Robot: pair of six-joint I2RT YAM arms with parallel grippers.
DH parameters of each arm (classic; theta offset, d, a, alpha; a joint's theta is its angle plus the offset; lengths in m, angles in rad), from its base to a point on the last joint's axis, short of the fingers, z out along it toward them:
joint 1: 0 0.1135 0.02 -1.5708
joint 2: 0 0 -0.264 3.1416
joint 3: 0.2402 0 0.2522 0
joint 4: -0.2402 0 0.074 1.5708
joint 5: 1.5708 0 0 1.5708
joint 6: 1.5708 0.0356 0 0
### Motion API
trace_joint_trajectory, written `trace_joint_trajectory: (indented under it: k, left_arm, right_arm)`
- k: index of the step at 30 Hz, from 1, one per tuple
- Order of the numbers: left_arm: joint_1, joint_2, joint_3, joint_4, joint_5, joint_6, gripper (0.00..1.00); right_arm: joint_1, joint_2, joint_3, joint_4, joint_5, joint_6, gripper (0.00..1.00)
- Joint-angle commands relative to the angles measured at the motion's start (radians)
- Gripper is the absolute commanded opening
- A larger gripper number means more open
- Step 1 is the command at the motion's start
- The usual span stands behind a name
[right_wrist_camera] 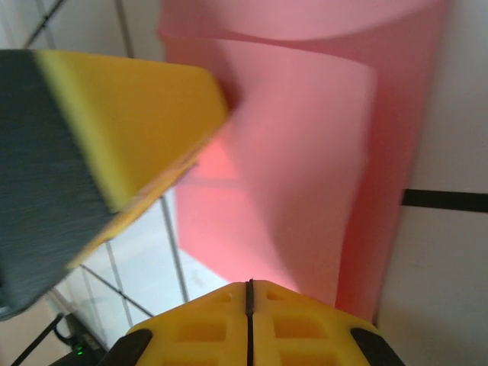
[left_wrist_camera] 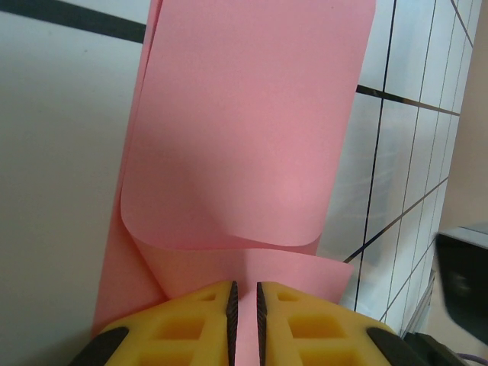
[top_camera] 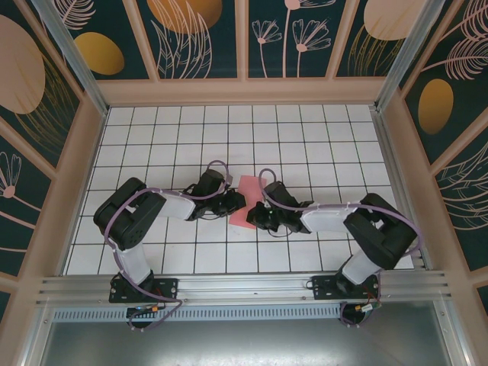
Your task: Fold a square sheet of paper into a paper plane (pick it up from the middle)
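Observation:
The pink square sheet of paper (top_camera: 247,192) lies mid-table between both grippers, one half curled over the other in a soft roll, not pressed flat. In the left wrist view the sheet (left_wrist_camera: 244,130) rolls over just ahead of my left gripper (left_wrist_camera: 245,284), whose jaws stand a narrow slit apart with pink paper filling the slit. From above, the left gripper (top_camera: 238,200) sits at the sheet's left edge and the right gripper (top_camera: 255,216) at its near right edge. My right gripper (right_wrist_camera: 249,282) is shut tight at the sheet's (right_wrist_camera: 297,152) near edge, with no paper seen between its pads. A left finger (right_wrist_camera: 130,122) touches the sheet's left side.
The table (top_camera: 152,137) is a white surface with a black grid, walled by patterned panels (top_camera: 198,38) at the back and sides. A metal rail (top_camera: 244,286) with both arm bases runs along the near edge.

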Motion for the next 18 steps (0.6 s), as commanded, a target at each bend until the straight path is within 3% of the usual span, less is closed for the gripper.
trace_joint_trajectory:
  k: [1,10,18]
  left_arm:
    - [-0.003,0.017,-0.021,-0.048,-0.033,0.025,0.18]
    - [-0.003,-0.021,-0.012,-0.034,-0.001,0.044,0.23]
    - [-0.005,-0.179,0.015,-0.089,0.024,0.084,0.30]
  right_arm:
    - [-0.011,0.013,-0.031,0.002,0.006,-0.018,0.10]
    - [-0.018,0.002,-0.167,0.090,-0.016,0.037,0.06]
    - [-0.019,0.016,-0.132,0.046,-0.014,-0.001,0.03]
